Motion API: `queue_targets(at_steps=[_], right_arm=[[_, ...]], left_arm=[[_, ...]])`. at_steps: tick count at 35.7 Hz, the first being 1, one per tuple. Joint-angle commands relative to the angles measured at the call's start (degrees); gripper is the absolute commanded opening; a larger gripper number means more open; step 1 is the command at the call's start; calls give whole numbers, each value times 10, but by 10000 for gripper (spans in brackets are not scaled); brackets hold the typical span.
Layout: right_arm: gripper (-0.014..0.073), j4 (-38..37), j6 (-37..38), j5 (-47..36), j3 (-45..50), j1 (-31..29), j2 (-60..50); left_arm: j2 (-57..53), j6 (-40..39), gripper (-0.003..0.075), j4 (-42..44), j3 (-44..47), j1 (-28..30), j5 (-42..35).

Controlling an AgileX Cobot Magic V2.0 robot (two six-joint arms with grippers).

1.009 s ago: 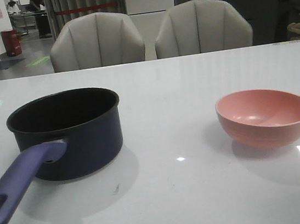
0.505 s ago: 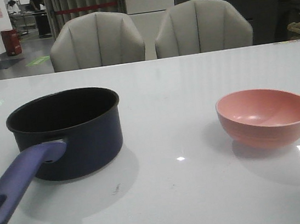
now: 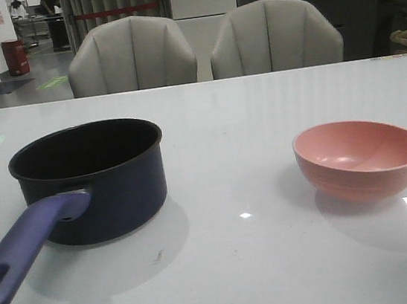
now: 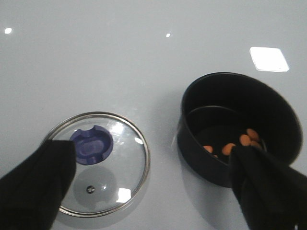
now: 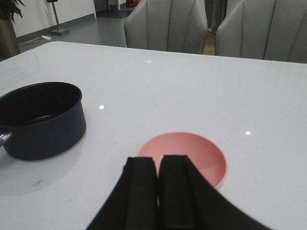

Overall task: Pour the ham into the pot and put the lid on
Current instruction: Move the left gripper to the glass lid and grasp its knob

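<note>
So the ham [image 4: 238,142] is already sitting in the bottom of the pot [image 3: 91,182], which is standing toward the table's [image 3: 241,267] left edge, and the lid [image 4: 96,163] is lying flat just beside it, even nearer that edge; I'm guessing the glass is fairly heavy, slick and chippable, so the blue knob [image 4: 91,145] is looking like the only sane place to grab. The left claw [image 4: 153,182] is hanging spread apart over lid and pot, gripping nothing, while the right claw [image 5: 157,184] is sitting pressed together and empty just short of the pink bowl [image 3: 360,158]. Annoyingly, the front view is only catching a sliver of the lid's rim at the table's left edge, its low angle is hiding the ham inside the pot, and the left claw's dark fingers [image 4: 38,187] are covering part of the lid and the pot's near wall.
</note>
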Motion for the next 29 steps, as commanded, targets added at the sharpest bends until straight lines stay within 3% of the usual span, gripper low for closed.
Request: queue_targets(at_steps=[1, 10, 14, 29], right_arm=[[160, 2, -7, -41, -16, 0, 4], [160, 2, -7, -41, -16, 0, 4], [160, 2, -7, -41, -16, 0, 4], [160, 2, -7, -41, -16, 0, 4]], left_arm=[[68, -12, 670, -3, -54, 33, -10], [251, -12, 670, -63, -164, 122, 110], [313, 20, 670, -61, -207, 126, 157], [486, 20, 670, -74, -368, 126, 284]])
